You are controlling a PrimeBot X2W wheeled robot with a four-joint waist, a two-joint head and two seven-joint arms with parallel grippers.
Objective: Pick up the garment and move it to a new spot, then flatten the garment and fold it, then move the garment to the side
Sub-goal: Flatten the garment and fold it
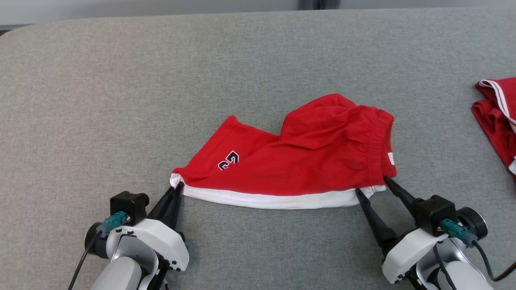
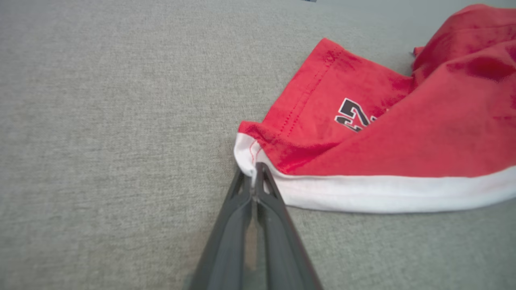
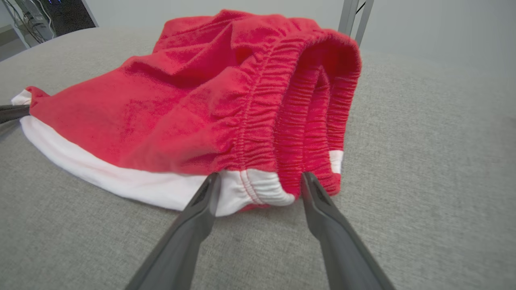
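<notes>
The garment (image 1: 306, 157) is a pair of red shorts with a white side stripe and a dark number print, lying crumpled on the grey table. My left gripper (image 1: 178, 186) is shut on the garment's white near-left corner (image 2: 246, 155), its two dark fingers pressed together in the left wrist view (image 2: 254, 167). My right gripper (image 1: 371, 185) stands open at the near-right corner, where the elastic waistband (image 3: 282, 121) bunches up. Its fingertips straddle the white waistband end (image 3: 262, 187), one finger (image 3: 205, 197) on each side.
A second red garment with white trim (image 1: 498, 117) lies at the table's right edge. The grey cloth-covered table (image 1: 121, 100) stretches wide to the left and behind. A metal stand leg (image 3: 354, 16) rises beyond the table's far side.
</notes>
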